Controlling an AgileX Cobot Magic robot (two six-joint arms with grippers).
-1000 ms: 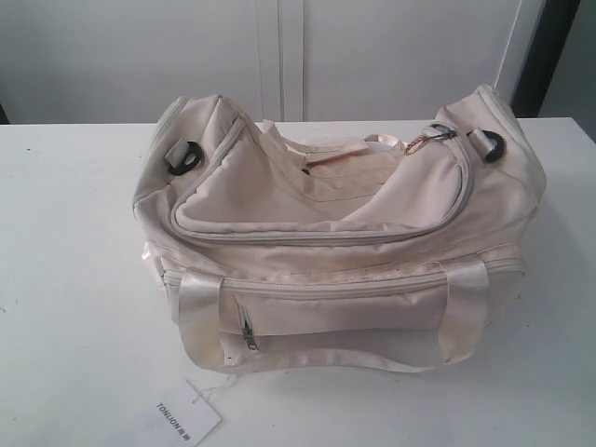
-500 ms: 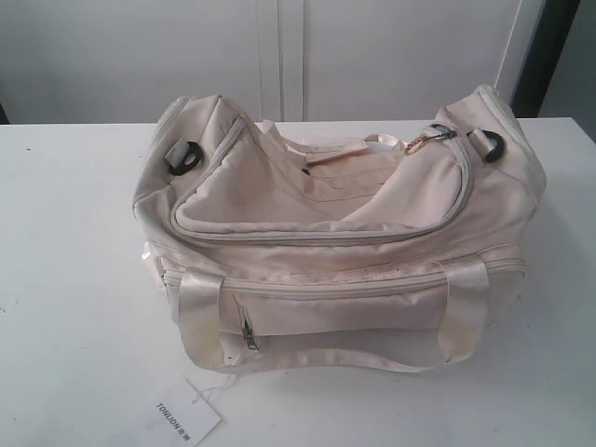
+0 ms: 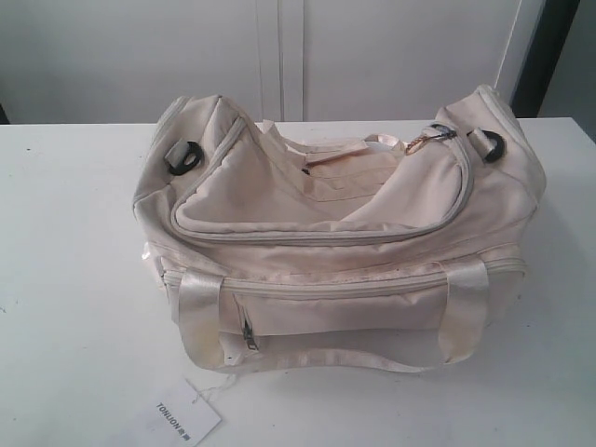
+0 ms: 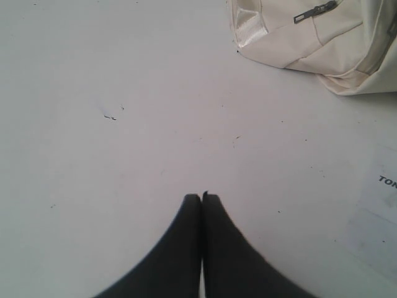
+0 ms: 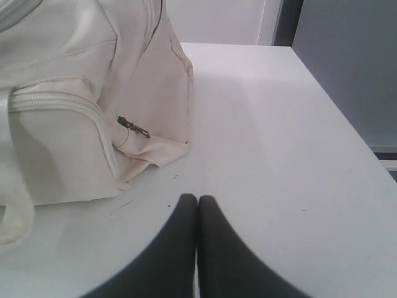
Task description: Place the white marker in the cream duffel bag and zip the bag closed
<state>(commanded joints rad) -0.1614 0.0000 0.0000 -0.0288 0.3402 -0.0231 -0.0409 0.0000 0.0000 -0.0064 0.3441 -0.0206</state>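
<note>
— What was seen in the exterior view?

— The bag was seen lying on the white table, its long side turned to the camera. The curved zip of the top flap was drawn along the front edge; whether it was shut all the way round could not be told. A black ring was fixed near the left end, and a paper tag was laid on the table just in front of the bag's left corner.

— And the marker?

— Where the marker lay could not be told from any view.

— What was shown in the left wrist view?

— The left claw was shown closed, its two dark fingers pressed together with nothing held between them. It was held over bare table, well apart from the bag. A corner of the bag and an edge of the tag were caught at the borders of the picture.

— And in the right wrist view?

— The right claw was likewise found closed and empty, finger against finger. It was held near the end of the bag without touching it. A small dark zip pull was seen hanging at the bag's lower seam.
</note>
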